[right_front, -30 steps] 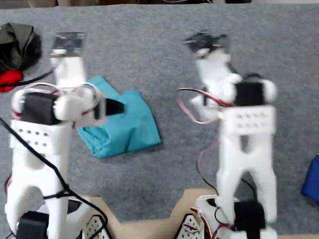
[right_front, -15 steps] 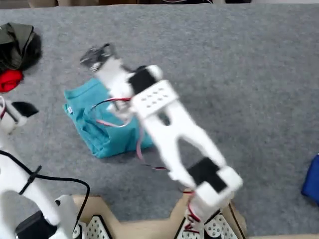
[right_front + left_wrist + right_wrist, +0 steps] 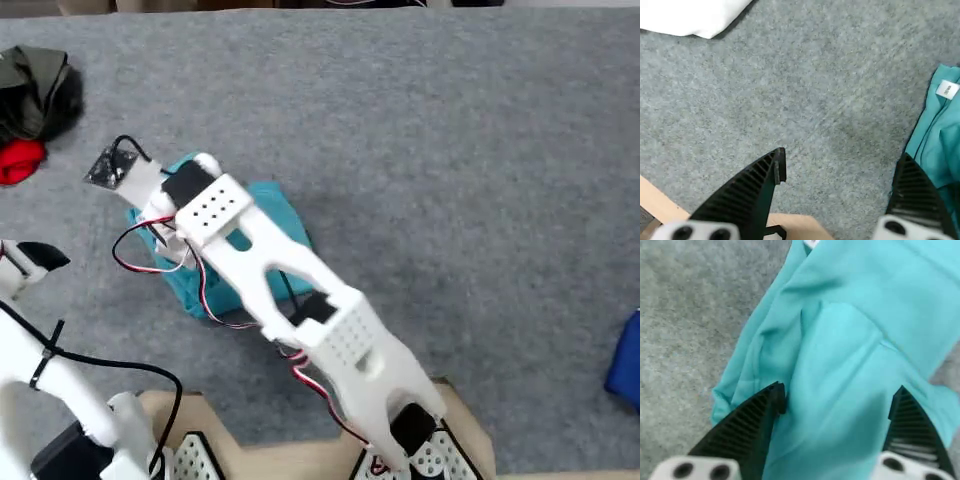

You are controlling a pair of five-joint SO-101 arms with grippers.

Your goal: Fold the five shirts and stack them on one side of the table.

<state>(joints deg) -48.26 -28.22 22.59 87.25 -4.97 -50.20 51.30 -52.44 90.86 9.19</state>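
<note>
A teal shirt (image 3: 283, 222) lies crumpled on the grey mat at centre left. My right arm stretches diagonally from the front edge across it. The right gripper (image 3: 839, 392) is open, its black fingers (image 3: 752, 425) spread just above the teal shirt (image 3: 855, 340), with nothing between them. My left gripper (image 3: 30, 262) is at the table's left edge, apart from the shirt. The left gripper (image 3: 842, 157) is open over bare mat, with the edge of the teal shirt (image 3: 940, 135) and its white label beside one finger.
A dark garment (image 3: 35, 85) and a red one (image 3: 20, 160) lie at the back left corner. A blue garment (image 3: 625, 370) pokes in at the right edge. A wooden board (image 3: 260, 450) carries the arm bases. The mat's right half is bare.
My right arm has swung from the table's middle leftwards and now lies over the teal shirt. The left arm has drawn back from the shirt to the left edge.
</note>
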